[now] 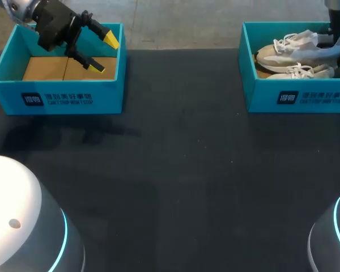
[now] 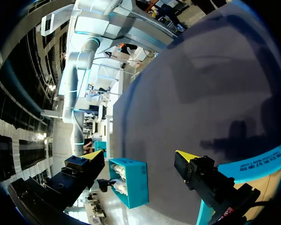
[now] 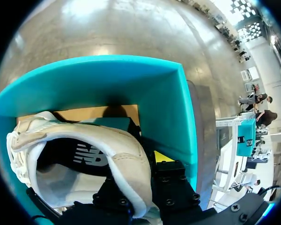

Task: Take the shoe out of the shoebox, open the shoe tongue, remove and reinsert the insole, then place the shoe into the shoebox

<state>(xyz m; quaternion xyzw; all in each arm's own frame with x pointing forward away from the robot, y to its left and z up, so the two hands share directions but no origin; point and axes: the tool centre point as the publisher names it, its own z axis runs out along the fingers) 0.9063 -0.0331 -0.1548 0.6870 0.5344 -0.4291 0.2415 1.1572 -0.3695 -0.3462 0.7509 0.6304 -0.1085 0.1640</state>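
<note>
Your right tool (image 3: 145,178) was mostly cut off in head view. Wrist view put shoe (image 3: 124,150) heel collar across it, inside right box (image 3: 178,117); grip impossible to tell. Only head view showed second shoe (image 1: 300,72). Your left tool (image 1: 104,53) hung released over left box (image 1: 56,99).

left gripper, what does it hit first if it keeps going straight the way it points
Probably the dark table. The left gripper, open over the empty shoebox, looks out onto bare tabletop, the shoebox with the shoes far beyond. Depth is unclear; it might clip the near box's wall.
</note>
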